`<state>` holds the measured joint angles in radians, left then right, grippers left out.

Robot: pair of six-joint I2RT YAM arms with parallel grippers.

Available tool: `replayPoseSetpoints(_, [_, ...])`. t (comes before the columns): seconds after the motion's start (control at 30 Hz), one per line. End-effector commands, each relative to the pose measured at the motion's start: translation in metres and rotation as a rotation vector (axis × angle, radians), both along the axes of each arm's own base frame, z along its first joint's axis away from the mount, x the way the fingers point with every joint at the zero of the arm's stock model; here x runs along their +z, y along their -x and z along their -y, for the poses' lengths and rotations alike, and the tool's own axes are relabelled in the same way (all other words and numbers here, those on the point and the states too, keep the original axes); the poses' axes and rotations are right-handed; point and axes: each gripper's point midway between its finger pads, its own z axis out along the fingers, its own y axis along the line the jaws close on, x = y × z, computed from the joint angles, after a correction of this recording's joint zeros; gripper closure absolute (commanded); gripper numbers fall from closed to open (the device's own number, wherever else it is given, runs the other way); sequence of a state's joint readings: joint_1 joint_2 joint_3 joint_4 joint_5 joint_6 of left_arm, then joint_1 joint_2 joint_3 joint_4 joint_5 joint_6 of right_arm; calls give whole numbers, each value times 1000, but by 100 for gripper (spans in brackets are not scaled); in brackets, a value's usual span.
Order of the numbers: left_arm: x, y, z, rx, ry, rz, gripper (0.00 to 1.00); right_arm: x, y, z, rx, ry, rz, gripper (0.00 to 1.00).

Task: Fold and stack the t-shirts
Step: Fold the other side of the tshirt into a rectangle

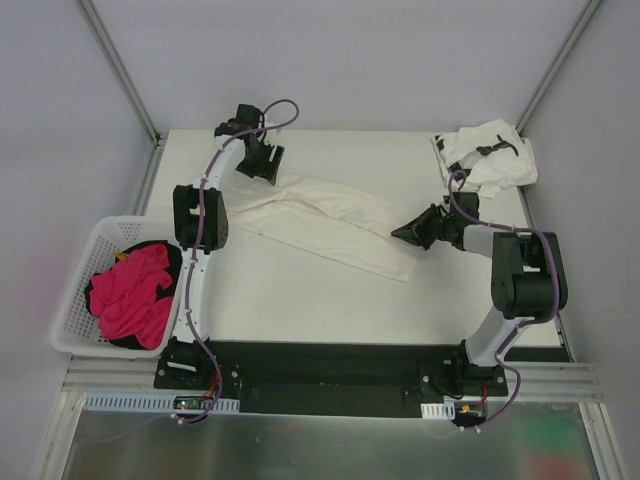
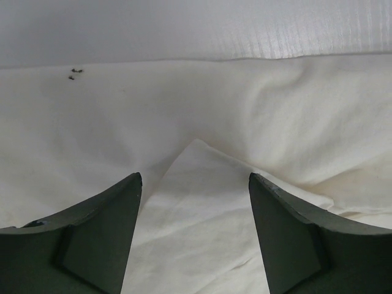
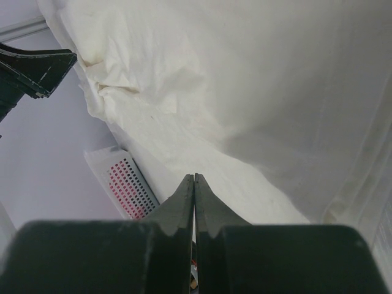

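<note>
Lying slantwise across the white table (image 1: pixel 300 310), the cream-white t-shirt (image 1: pixel 325 222) forms a long, partly bunched band. Its long axis runs from the far left corner down toward the right side of the table. The left gripper (image 1: pixel 265 165) hangs over the far-left end of that band. In its wrist view its two dark fingers (image 2: pixel 101 233) stand well apart, with a pointed fold of cream cloth showing between them and nothing clamped. The right gripper (image 1: pixel 402 232) points leftward at the opposite end, its tip touching the shirt's right edge. Its fingers are pressed together, and I cannot tell whether a thin edge of cloth is pinched between them. Each arm is therefore nearest to its own end of the garment, and the shirt's length lies between the two. Any spreading pull would probably run along that diagonal. The printed t-shirt (image 1: pixel 488 158), white with small black marks, sits crumpled in the far right corner, well apart from the cream one. A white basket (image 1: pixel 75 290) holding pink cloth (image 1: pixel 130 295) stands off the table's left edge.
</note>
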<state>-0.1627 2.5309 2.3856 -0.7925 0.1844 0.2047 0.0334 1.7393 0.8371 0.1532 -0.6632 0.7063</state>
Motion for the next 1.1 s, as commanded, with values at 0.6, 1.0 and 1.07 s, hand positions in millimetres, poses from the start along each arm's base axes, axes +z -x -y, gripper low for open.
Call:
replayPoseSetpoints(0.6, [0,3,8,5,38,-17,64,14,-6,2,-6,-18,50,99])
replayPoseSetpoints(1.0, [45,16,5,40,41,26,62,8,-6,-2,-1,-28,47,99])
replayPoseSetpoints(1.07, [56,20,8,39,63,34,60,7,-6,-4,-1,-30,47,99])
